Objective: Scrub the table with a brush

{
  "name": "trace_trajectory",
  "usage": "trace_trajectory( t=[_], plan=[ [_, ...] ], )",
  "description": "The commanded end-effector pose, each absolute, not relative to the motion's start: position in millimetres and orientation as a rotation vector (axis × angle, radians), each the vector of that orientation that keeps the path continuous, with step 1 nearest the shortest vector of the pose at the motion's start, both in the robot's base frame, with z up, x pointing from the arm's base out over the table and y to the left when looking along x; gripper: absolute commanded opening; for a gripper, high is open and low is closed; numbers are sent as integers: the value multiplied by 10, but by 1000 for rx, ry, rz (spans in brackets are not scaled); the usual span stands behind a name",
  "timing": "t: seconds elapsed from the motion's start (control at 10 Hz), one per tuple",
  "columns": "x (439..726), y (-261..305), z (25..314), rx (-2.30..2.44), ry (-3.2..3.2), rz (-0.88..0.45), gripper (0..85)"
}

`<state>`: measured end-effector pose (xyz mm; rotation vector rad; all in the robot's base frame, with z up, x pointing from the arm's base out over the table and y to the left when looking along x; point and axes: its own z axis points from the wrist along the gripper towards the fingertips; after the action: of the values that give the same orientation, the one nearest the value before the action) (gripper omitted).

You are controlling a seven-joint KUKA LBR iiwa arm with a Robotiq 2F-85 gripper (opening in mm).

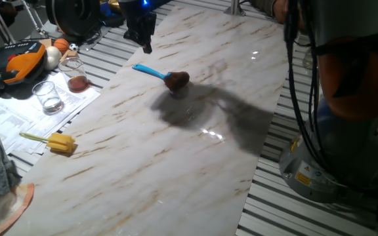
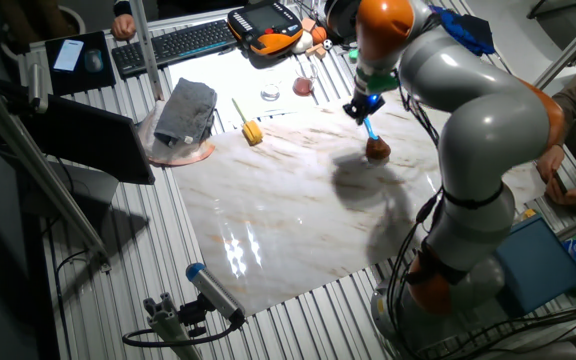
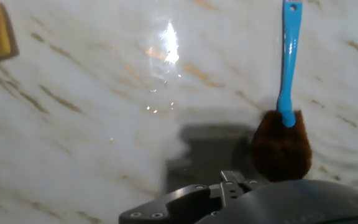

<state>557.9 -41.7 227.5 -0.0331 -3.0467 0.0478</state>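
Writing: sheets of printed paper point(image 1: 18, 115) lay far left of the gripper; the print was too small to read.
Sponge: one yellow sponge on a thin stick point(image 1: 58, 143) lay on the slab's edge, well apart from the gripper.
Glasses: two clear glasses point(image 1: 48, 96) stood by the papers, one holding reddish liquid.
Table: the long glossy white marble-patterned table point(image 1: 143, 170) with tan-brown streaks lay under the gripper.
Gripper: the black two-finger gripper point(image 1: 146, 43) hung above the slab, gripping nothing; whether the jaws stood apart could not be told.
Brush: one small brush with a thin bright-blue handle and round reddish-brown head point(image 1: 169, 77) lay on the table just beside and below the gripper, apart from it.
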Motion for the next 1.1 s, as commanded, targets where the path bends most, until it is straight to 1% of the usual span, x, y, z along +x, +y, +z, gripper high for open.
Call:
trace_trajectory(
  t=[0.0, 0.1, 0.2, 0.4, 0.5, 1.0],
  plan=[
    [5846, -691, 2247, -28, -3047, 25, 170],
    [5893, -747, 2224, -26, -3051, 18, 170],
    [5913, -765, 2212, -13, -3054, 38, 170],
    [5920, -769, 2196, 11, -3060, 40, 170],
    [5920, -769, 2196, -9, -3061, 10, 0],
    [5920, -769, 2196, -61, -3071, 87, 0]
  ],
)
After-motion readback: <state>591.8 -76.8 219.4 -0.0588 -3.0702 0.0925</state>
